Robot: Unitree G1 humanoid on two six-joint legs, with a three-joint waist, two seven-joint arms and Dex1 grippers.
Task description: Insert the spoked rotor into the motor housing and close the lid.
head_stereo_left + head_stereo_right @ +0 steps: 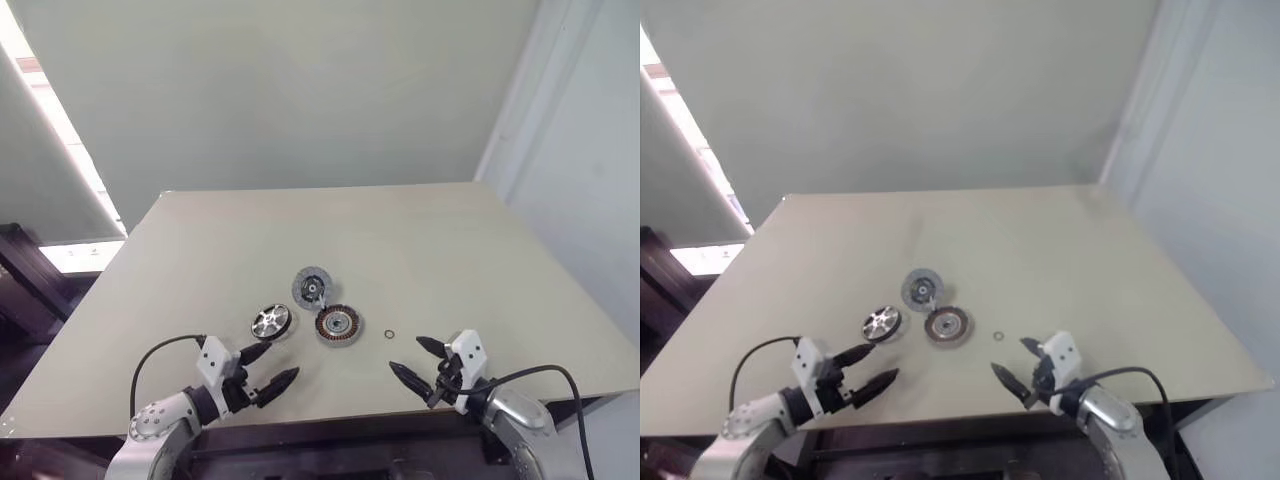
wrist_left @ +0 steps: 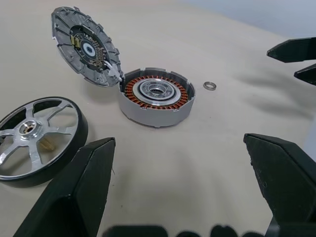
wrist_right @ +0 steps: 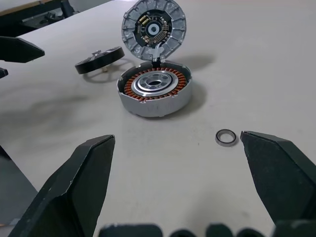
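- Just ahead of the left end effector (image 1: 268,366), whose fingers are spreading wide and gripping nothing, the spoked rotor (image 1: 271,321) is lying on the bench (image 1: 420,240).
- Beyond the rotor, toward the right end effector (image 1: 420,360), also gaping wide and empty, the motor housing (image 1: 338,325) is sitting with its lid (image 1: 312,287) standing tilted open.
- Nearest the right end effector, a small ring (image 1: 388,334) is lying just beside the housing.

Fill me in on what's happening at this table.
A two-armed robot is set to assemble a small motor. The motor housing sits open on the table, its lid tilted up at the far edge. The spoked rotor lies beside it, a small loose ring nearby. The left gripper and right gripper hover open, holding nothing.
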